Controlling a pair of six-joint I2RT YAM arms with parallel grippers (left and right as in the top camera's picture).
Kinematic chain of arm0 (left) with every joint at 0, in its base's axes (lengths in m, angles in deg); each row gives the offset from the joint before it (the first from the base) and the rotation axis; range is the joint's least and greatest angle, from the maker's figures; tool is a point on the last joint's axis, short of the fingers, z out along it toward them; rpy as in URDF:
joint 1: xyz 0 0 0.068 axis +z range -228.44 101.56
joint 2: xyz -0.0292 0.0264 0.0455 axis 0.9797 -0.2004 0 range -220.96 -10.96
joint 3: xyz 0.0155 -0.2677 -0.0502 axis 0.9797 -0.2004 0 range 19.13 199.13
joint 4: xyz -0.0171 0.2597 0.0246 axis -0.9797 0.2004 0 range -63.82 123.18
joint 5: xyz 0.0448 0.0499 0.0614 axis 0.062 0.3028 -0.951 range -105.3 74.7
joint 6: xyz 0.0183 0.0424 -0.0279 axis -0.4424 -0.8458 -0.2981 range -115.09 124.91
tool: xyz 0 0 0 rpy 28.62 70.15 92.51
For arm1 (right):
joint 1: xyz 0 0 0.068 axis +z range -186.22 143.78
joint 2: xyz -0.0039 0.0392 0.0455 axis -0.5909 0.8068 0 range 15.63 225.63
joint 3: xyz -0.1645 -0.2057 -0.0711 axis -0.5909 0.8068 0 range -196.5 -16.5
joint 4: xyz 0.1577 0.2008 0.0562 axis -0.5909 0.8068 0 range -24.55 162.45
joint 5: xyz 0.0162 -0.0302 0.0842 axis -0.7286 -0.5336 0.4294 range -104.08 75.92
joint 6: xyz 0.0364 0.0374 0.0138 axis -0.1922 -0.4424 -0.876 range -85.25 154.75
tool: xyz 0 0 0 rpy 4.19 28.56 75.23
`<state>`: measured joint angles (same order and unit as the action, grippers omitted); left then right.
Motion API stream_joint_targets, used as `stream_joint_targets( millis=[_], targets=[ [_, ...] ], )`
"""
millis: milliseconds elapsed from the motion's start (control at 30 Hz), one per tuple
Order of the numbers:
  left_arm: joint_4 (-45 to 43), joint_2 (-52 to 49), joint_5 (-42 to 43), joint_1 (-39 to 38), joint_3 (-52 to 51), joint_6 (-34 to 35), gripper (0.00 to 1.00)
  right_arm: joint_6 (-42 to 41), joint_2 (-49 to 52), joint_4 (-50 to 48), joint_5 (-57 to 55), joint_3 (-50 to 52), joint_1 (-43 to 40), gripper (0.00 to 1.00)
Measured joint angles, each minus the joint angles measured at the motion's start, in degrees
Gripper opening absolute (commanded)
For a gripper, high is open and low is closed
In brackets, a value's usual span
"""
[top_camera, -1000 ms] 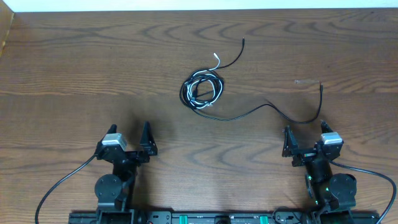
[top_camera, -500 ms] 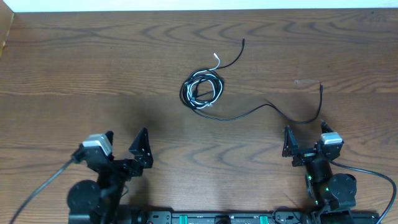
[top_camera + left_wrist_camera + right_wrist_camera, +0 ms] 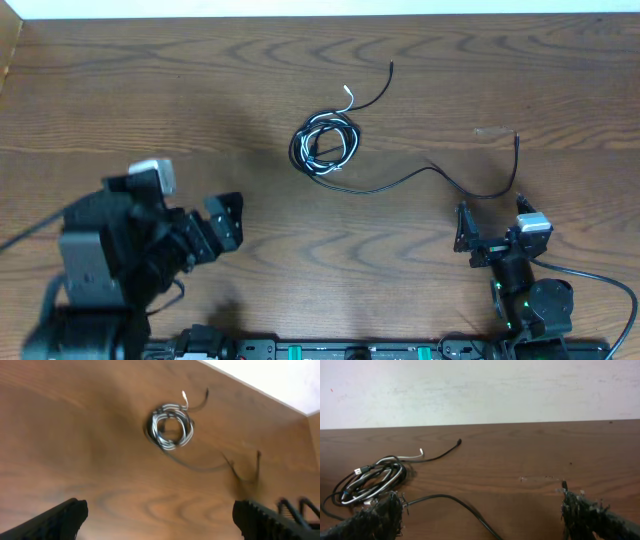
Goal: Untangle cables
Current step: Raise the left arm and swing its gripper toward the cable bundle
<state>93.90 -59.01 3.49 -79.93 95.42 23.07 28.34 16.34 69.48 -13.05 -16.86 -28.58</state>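
The cables lie as a small tangled coil of thin black and white strands at the table's middle back; it also shows in the left wrist view and the right wrist view. A white end and a black end stick out behind it. One long black cable snakes right from the coil to a plug end. My left gripper is raised at the front left, open and empty. My right gripper rests open and empty at the front right, just in front of the long cable.
The wooden table's far edge meets a white wall. A thick black cord runs from the right arm's base at the front right.
My left arm has risen from its rest pose and swung left, toward the camera, with the gripper still open. The right arm and the cables have not moved.
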Motion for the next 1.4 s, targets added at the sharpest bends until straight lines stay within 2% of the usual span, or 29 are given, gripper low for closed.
stream_joint_targets(
  millis=[133, 433, 467, 500, 533, 567, 900, 1400],
  targets=[
    [3.4, -5.7, 2.8, 0.0, 4.2, 0.0, 0.98, 0.0, 0.0, 0.0, 0.0, 0.0, 0.0, 0.99],
    [3.8, -14.0, 4.1, 0.0, 4.4, 0.0, 0.99, 0.0, 0.0, 0.0, 0.0, 0.0, 0.0, 0.99],
    [3.7, -14.7, 4.2, 0.0, 4.4, 0.0, 0.76, 0.0, 0.0, 0.0, 0.0, 0.0, 0.0, 0.99],
    [3.6, -15.4, 4.3, 0.0, 4.4, 0.1, 0.43, 0.0, 0.0, 0.0, 0.0, 0.0, 0.0, 0.99],
    [3.6, -16.2, 4.3, 0.0, 4.4, 0.1, 0.22, 0.0, 0.0, 0.0, 0.0, 0.0, 0.0, 0.99],
    [3.5, -17.0, 4.4, 0.0, 4.4, 0.1, 0.08, 0.0, 0.0, 0.0, 0.0, 0.0, 0.0, 0.99],
    [5.5, -25.9, 4.7, -0.6, 2.1, 2.9, 0.08, 0.0, 0.0, 0.0, 0.0, 0.0, 0.0, 0.99],
    [4.1, -34.6, 4.2, -7.1, -3.0, 4.0, 0.08, 0.0, 0.0, 0.0, 0.0, 0.0, 0.0, 0.99]
  ],
)
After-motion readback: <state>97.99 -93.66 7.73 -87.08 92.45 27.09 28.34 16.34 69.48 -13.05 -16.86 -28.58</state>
